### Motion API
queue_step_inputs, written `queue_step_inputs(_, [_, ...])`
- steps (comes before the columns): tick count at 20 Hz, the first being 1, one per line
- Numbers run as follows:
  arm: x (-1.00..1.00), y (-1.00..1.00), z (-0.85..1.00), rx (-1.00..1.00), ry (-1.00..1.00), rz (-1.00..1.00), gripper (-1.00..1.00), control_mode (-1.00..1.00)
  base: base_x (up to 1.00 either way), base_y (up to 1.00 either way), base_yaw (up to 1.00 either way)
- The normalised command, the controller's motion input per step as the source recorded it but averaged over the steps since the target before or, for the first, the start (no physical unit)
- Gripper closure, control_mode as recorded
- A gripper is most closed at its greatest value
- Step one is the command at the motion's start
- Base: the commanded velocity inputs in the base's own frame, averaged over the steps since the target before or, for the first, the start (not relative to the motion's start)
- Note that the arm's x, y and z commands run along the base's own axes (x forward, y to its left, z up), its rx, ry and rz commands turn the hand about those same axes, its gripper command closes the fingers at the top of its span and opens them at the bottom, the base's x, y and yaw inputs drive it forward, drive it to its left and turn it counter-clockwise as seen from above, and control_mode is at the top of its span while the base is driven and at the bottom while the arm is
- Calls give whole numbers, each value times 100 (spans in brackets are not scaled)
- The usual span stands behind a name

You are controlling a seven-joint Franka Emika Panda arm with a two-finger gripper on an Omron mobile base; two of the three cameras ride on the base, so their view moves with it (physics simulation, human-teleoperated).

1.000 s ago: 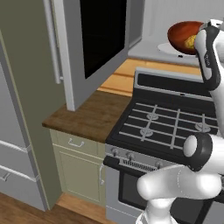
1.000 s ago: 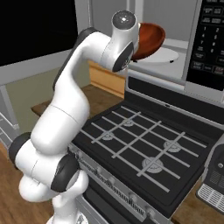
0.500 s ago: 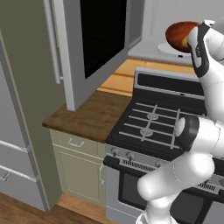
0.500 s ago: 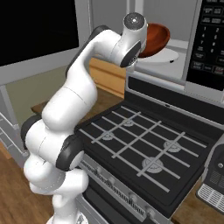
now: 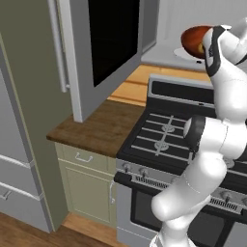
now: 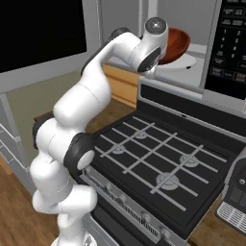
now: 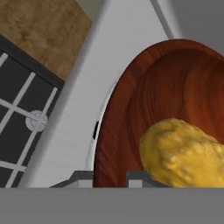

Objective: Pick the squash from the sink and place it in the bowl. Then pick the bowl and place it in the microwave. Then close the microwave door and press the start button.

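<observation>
We see the microwave [image 6: 226, 53] above the stove [image 6: 158, 158], its microwave door [image 5: 103, 43] swung wide open. Our arm reaches into the cavity, holding the bowl [image 7: 144, 109] over the white turntable plate [image 6: 185, 61]. Our tool [image 7: 110, 177] is clamped on the bowl's rim. The squash [image 7: 186, 153] lies inside the bowl.
</observation>
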Motion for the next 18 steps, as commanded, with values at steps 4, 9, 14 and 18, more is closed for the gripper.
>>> queue_step_inputs(4, [45,-9,-5,0,1,0,100,-100,0,0,0])
queue_step_inputs(9, [54,-1,-8,0,0,0,-100,-100,0,0,0])
queue_step_inputs(14, [4,0,-10,0,-2,1,-100,-100,0,0,0])
queue_step_inputs(18, [0,18,-12,0,-12,4,-100,-100,0,0,0])
